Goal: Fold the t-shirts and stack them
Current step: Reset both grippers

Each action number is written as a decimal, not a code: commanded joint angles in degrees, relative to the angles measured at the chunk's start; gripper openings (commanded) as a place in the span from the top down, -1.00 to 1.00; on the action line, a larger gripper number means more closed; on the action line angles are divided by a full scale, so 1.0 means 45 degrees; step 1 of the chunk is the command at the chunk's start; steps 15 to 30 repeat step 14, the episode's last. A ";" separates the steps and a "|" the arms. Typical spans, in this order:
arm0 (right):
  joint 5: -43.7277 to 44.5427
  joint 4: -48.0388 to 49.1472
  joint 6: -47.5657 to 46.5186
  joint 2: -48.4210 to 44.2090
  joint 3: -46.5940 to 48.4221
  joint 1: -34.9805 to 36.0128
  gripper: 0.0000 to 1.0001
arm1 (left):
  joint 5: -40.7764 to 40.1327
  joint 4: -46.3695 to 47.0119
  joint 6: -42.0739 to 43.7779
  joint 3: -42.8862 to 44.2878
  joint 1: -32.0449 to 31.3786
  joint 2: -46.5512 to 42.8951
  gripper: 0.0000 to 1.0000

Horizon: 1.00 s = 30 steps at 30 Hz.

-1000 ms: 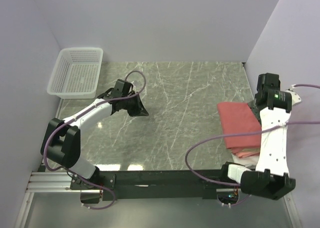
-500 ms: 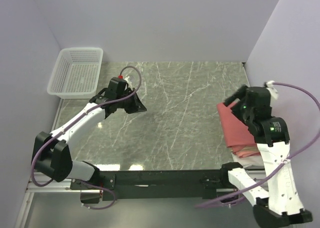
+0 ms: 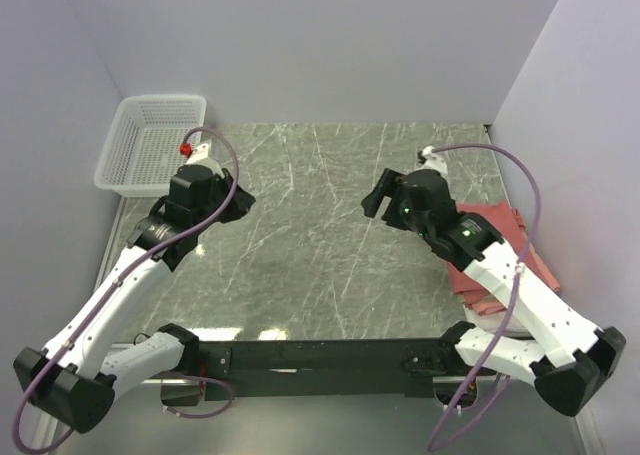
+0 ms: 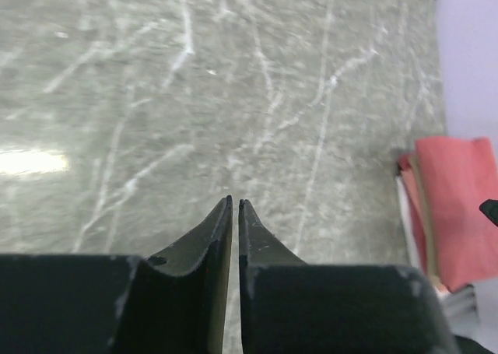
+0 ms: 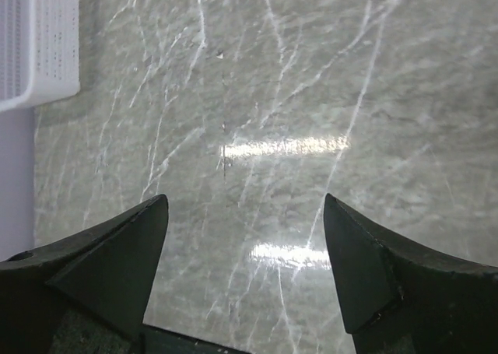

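Observation:
The t-shirts [image 3: 500, 218] lie as a folded stack at the table's right edge, salmon-red on top, partly hidden by my right arm. In the left wrist view the stack [image 4: 455, 214] shows tan, pink and white layers under the red. My left gripper [image 3: 240, 201] hangs over the left part of the table, far from the stack. Its jaws [image 4: 235, 204] are open only a crack and hold nothing. My right gripper [image 3: 374, 202] hovers over the table's middle, left of the stack. It [image 5: 243, 206] is wide open and empty.
A white mesh basket [image 3: 160, 100] stands at the back left corner, and its edge [image 5: 39, 43] shows in the right wrist view. Purple walls close the table on the left, back and right. The green marble table [image 3: 320, 175] lies bare between the grippers.
My right arm swung left from over the stack to the table's middle, its jaws widening. My left arm drew back to the left, and its shut jaws parted slightly.

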 commanded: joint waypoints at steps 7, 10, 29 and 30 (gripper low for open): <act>0.1356 0.2707 -0.1012 0.1063 -0.0705 0.0868 -0.75 | -0.2041 -0.0075 0.0883 -0.0792 0.0231 -0.1090 0.67; 0.1569 0.3196 -0.1091 0.0888 -0.1017 0.0868 -0.75 | -0.1943 -0.0074 0.1099 -0.0676 0.0368 -0.0935 0.68; 0.1824 0.3645 -0.1285 0.0692 -0.0999 0.0849 -0.76 | -0.1689 -0.0094 0.1216 -0.0480 0.0485 -0.0836 0.68; 0.1824 0.3645 -0.1285 0.0692 -0.0999 0.0849 -0.76 | -0.1689 -0.0094 0.1216 -0.0480 0.0485 -0.0836 0.68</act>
